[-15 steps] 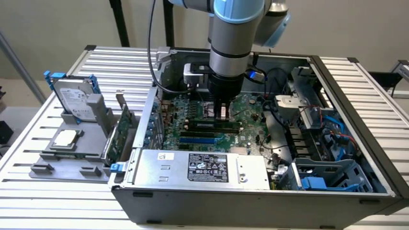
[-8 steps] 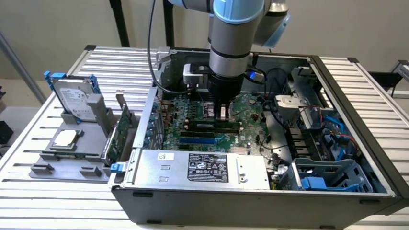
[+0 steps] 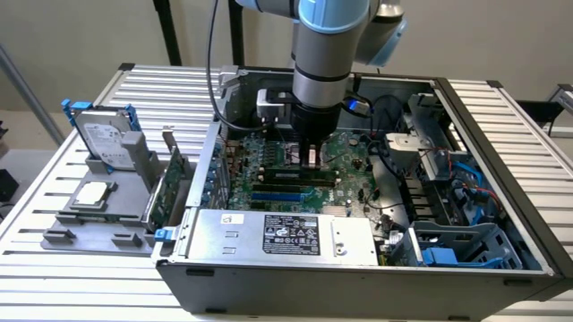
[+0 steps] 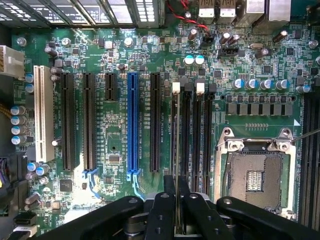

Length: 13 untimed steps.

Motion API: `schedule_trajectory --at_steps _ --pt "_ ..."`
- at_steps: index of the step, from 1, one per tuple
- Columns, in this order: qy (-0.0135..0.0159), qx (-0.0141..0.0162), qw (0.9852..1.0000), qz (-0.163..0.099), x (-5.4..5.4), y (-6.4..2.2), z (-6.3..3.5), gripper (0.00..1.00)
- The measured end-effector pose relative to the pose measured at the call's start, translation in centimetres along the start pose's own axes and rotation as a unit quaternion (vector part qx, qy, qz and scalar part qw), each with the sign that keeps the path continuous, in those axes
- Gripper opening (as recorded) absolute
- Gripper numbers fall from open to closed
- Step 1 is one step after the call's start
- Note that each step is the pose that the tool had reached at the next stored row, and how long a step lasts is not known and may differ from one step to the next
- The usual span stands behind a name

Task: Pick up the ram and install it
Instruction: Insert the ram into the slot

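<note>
My gripper (image 3: 310,149) reaches down into the open computer case (image 3: 465,268), just above the motherboard (image 3: 268,176). In the wrist view the gripper (image 4: 176,196) is shut on the ram (image 4: 176,140), which I see edge-on as a thin upright strip between the two black fingers (image 4: 161,212). The strip runs along the line of a dark memory slot with a white latch (image 4: 176,88) at its far end. I cannot tell whether the ram's lower edge touches the slot. In the exterior view a long dark strip of the ram (image 3: 310,157) shows below the gripper.
A grey holder (image 3: 98,221) beside the case carries a silver hard drive with blue rails (image 3: 100,137), a green expansion card (image 3: 166,184) and a processor chip (image 3: 92,194). The power supply (image 3: 278,235) fills the case's near side. An open CPU socket (image 4: 255,172) lies beside the memory slots.
</note>
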<state>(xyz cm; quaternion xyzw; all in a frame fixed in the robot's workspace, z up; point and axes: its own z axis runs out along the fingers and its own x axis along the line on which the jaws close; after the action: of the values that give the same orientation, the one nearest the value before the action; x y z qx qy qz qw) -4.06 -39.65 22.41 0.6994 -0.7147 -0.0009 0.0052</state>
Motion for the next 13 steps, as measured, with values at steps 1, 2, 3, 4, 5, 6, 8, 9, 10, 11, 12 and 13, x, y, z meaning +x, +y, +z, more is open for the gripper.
schedule_trajectory --at_steps 1,2,3,4,5,6,8,9,10,11,12,13 --pt "0.0 0.0 1.0 0.0 -0.04 0.0 0.0 0.14" --pt "0.0 0.0 1.0 0.0 -0.08 0.0 0.0 0.14" --pt "0.0 0.0 1.0 0.0 -0.11 0.0 0.01 0.14" --pt "0.0 0.0 1.0 0.0 -0.12 0.0 0.04 0.14" --pt "0.0 0.0 1.0 0.0 -0.12 -0.01 0.09 0.14" --pt "0.0 0.0 1.0 0.0 -0.13 0.0 0.14 0.14" --pt "0.0001 0.0 1.0 0.0 -0.12 0.0 0.26 0.14" --pt "0.0001 0.0 1.0 0.0 -0.13 0.0 0.33 0.14" --pt "0.0 0.0 1.0 0.0 -0.13 0.0 0.4 0.14" --pt "0.0 0.0 1.0 0.0 -0.13 0.0 0.47 0.14" --pt "0.0 0.0 1.0 0.0 -0.12 0.0 0.51 0.14" --pt "0.0001 -0.0001 1.0 0.0 -0.12 0.0 0.52 0.14"
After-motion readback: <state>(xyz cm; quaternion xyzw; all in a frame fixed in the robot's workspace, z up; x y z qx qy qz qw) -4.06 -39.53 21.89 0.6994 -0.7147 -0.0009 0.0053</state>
